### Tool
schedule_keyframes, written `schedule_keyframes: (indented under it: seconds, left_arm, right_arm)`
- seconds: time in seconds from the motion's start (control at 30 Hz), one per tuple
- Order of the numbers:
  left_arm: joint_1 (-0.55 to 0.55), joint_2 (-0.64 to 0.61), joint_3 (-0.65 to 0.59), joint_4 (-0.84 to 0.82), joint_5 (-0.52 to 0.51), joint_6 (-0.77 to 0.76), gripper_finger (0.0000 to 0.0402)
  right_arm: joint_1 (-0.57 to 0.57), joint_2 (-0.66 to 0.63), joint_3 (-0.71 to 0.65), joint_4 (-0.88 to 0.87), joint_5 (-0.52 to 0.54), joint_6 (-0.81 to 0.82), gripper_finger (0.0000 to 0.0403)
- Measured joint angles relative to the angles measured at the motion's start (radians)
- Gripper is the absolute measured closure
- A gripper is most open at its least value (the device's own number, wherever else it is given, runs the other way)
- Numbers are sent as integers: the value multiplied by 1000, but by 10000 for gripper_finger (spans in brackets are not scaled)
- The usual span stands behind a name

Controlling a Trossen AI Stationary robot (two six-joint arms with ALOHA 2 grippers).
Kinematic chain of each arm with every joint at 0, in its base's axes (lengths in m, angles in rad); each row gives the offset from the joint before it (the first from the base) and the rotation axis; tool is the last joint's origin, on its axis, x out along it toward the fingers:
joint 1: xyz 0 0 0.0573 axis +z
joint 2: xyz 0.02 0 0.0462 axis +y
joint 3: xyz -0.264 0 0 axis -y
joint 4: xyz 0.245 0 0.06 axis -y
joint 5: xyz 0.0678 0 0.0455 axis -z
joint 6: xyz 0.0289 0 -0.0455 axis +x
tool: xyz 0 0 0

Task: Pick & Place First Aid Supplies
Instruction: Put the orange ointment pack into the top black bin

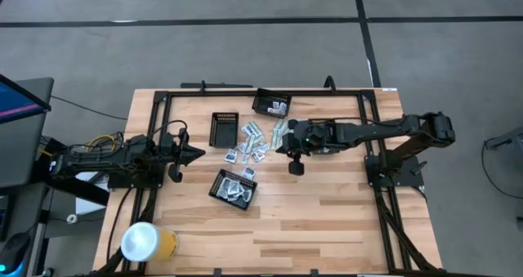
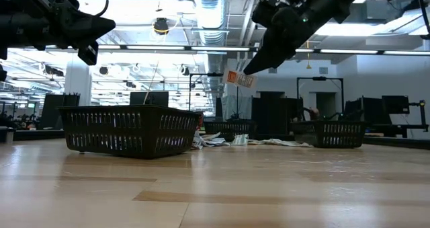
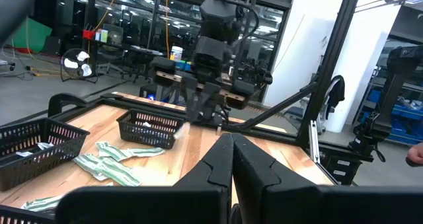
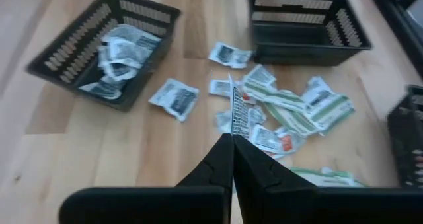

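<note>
Loose first aid supplies (image 1: 253, 143) lie flat in a heap on the wooden table: white sachets and green-white strips (image 4: 291, 108). My right gripper (image 1: 280, 149) hovers over the heap, slanting down, shut on one white sachet with red-orange marks (image 2: 240, 79). More sachets fill the near black mesh tray (image 1: 234, 187) and the far tray (image 1: 272, 105). A third tray (image 1: 225, 130) holds nothing I can see. My left gripper (image 1: 196, 154) waits shut at the table's left, above the wood, touching nothing. My right gripper pinches the sachet by one edge (image 4: 232, 133) between its two fingertips, coming from above and slanting toward the table's left. The sachet sticks out past the fingertips, seen edge-on in the wrist view. It hangs lifted clear, well above the heap.
A black metal frame (image 1: 163, 97) runs around the table. A yellow and white cup (image 1: 147, 243) lies near the front left corner. Bare wood stretches across the near half of the table (image 1: 327, 220).
</note>
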Motion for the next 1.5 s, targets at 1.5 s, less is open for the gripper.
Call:
schedule_keyframes:
  seconds: [1.5]
  left_arm:
    - [-126, 0, 0, 0, 0, 0, 394]
  right_arm:
    - [-499, 285, 1, 580, -111, -26, 348]
